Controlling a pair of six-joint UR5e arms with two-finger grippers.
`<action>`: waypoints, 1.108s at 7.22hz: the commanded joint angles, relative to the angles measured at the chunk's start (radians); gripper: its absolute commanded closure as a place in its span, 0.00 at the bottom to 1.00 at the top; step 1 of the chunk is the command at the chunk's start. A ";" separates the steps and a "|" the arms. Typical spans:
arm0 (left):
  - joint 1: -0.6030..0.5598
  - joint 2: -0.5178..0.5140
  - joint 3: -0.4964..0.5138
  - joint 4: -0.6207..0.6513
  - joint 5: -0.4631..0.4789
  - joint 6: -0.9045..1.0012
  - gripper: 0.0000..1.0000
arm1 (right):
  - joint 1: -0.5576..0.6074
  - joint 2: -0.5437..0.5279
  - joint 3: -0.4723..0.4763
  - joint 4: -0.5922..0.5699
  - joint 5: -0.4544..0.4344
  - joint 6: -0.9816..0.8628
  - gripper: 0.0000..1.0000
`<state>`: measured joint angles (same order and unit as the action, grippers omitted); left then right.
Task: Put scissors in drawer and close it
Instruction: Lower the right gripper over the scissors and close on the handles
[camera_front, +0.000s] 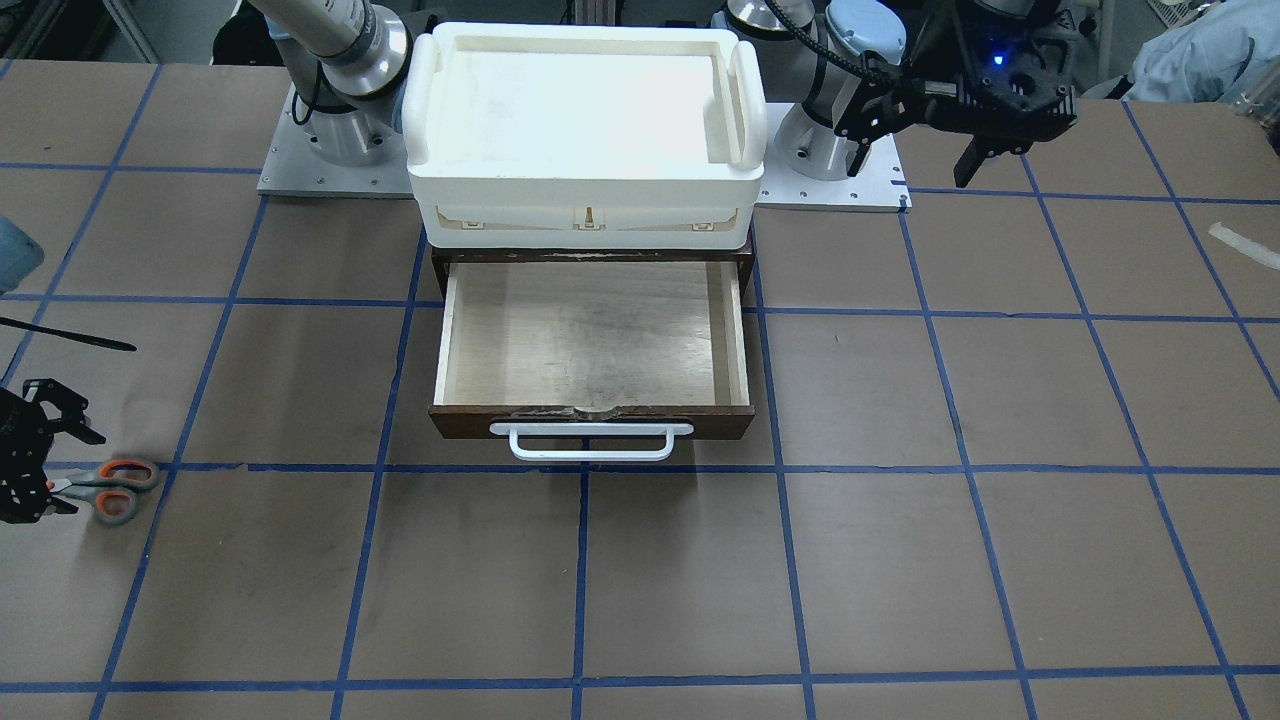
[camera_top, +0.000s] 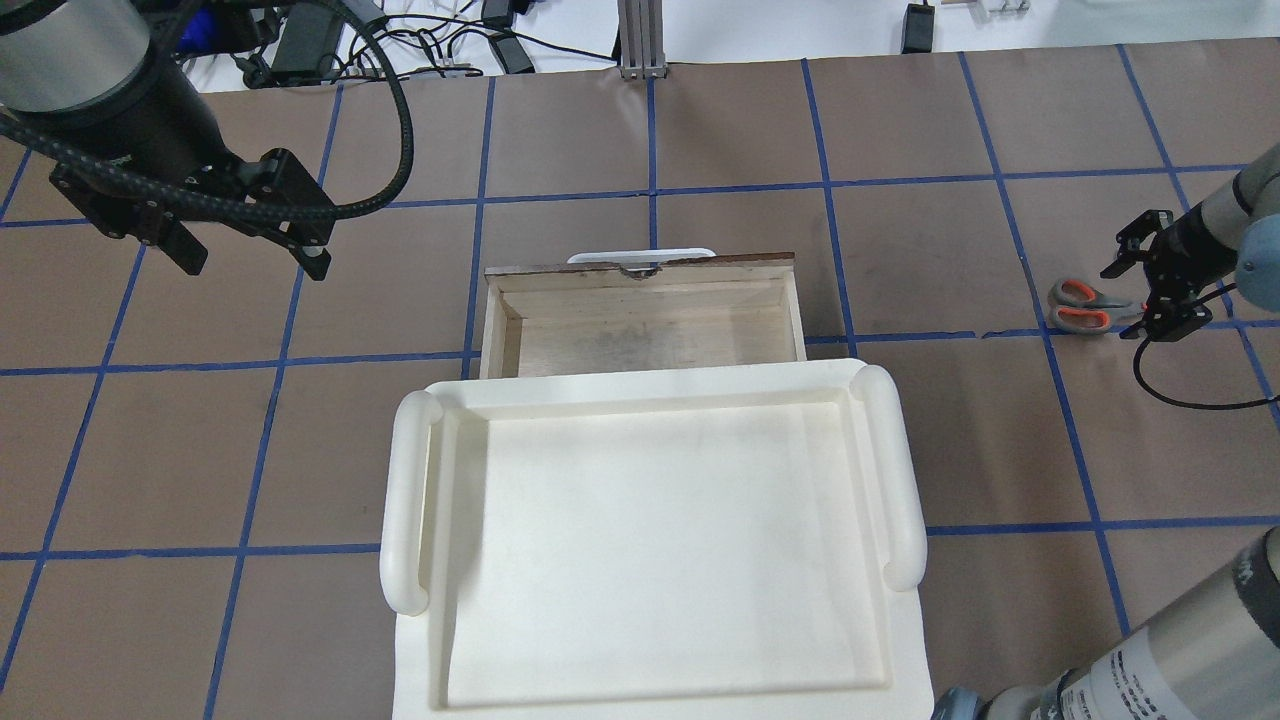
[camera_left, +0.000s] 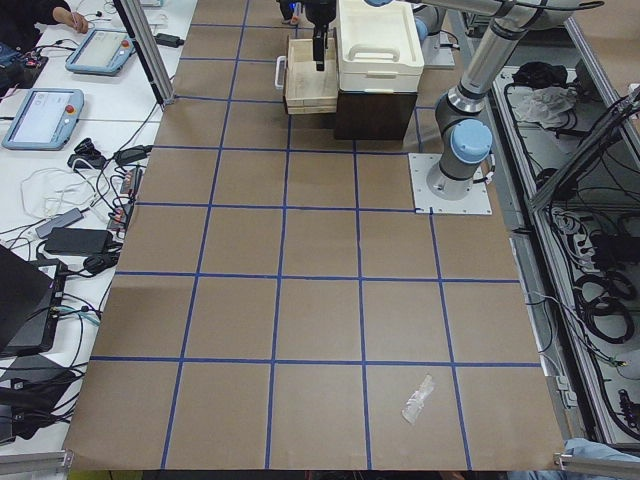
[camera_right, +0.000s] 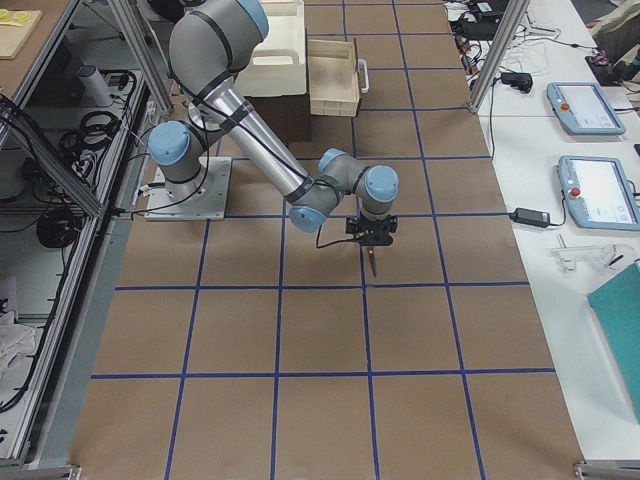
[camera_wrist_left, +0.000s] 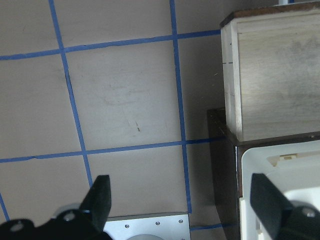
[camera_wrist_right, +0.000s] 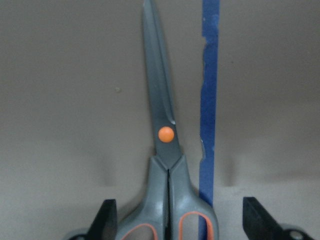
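Upper left of the overhead view, the left gripper (camera_top: 250, 252) hangs spread wide. At centre, the drawer (camera_top: 640, 335) stands open. At the right edge the scissors (camera_top: 1082, 305) lie flat on the tabletop (camera_top: 1000, 430), slim blades closed, grey handles orange-lined, straddled by the right gripper (camera_top: 1145, 288), which is spread wide and not touching them.

the drawer (camera_top: 640, 325) sits at the overhead view's centre, the tray-shaped box (camera_top: 650, 560) just below it. the scissors (camera_top: 1078, 305) lie on the desk (camera_top: 900, 130) at the right edge, between the right pincer's (camera_top: 1135, 298) jaws; the left pincer (camera_top: 250, 258) hangs upper left.
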<state>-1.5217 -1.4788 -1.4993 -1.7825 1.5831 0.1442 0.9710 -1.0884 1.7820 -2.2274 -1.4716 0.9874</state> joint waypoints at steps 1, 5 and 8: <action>0.000 0.000 0.001 0.000 0.000 0.000 0.00 | 0.000 0.018 -0.001 -0.008 -0.038 0.001 0.12; 0.000 0.000 0.001 0.000 0.000 0.000 0.00 | 0.000 0.019 -0.004 -0.009 -0.039 0.005 0.60; 0.000 0.000 0.001 0.000 0.002 0.000 0.00 | 0.002 0.016 -0.009 -0.009 -0.041 0.004 0.75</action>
<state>-1.5217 -1.4787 -1.4987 -1.7825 1.5838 0.1442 0.9714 -1.0710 1.7756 -2.2365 -1.5123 0.9912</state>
